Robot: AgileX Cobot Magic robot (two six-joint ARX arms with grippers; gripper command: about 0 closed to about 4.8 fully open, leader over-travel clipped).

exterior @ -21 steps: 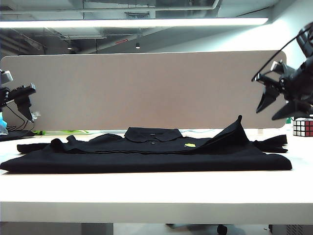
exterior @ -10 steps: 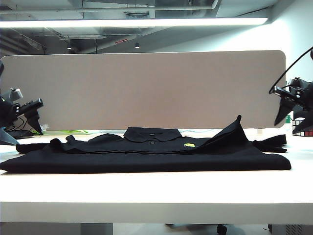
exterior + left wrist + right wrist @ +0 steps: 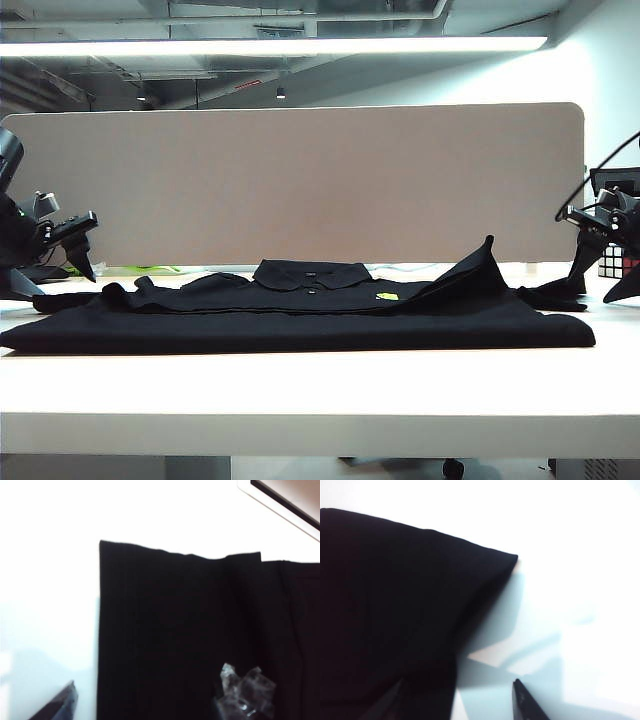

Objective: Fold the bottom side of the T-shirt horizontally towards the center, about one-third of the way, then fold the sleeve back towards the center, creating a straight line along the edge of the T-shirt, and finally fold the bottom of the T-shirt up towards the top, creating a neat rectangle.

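Nearest the camera, the bench (image 3: pixel 300 395) shows a broad bare strip at 6 o'clock, good room for smoothing cloth toward the front. Just behind it the T-shirt (image 3: pixel 300 315) lies spread across the middle of the bench, its long straight front fold running from 9 to 3 o'clock, collar facing up at the centre. It looks soft, light and limp: it will sag and drag rather than hold a shape, so I judge it needs a pinch through the layers at both ends of an edge, lifted together. One flap stands up in a peak toward 2 o'clock and will likely flop when disturbed.

At 9 o'clock the left pincer (image 3: pixel 55 250) hangs released, jaws spread, over the end of the shirt where a sleeve (image 3: pixel 65 300) pokes out. At 3 o'clock the right pincer (image 3: pixel 608 268) is likewise spread wide and empty, above the other sleeve (image 3: pixel 555 293); its wrist view shows a rounded cloth corner, possibly the sleeve tip, though the picture is blurred.

Farther back, a puzzle cube (image 3: pixel 618 262) sits near 3 o'clock and a beige partition (image 3: pixel 300 180) walls off 12 o'clock.
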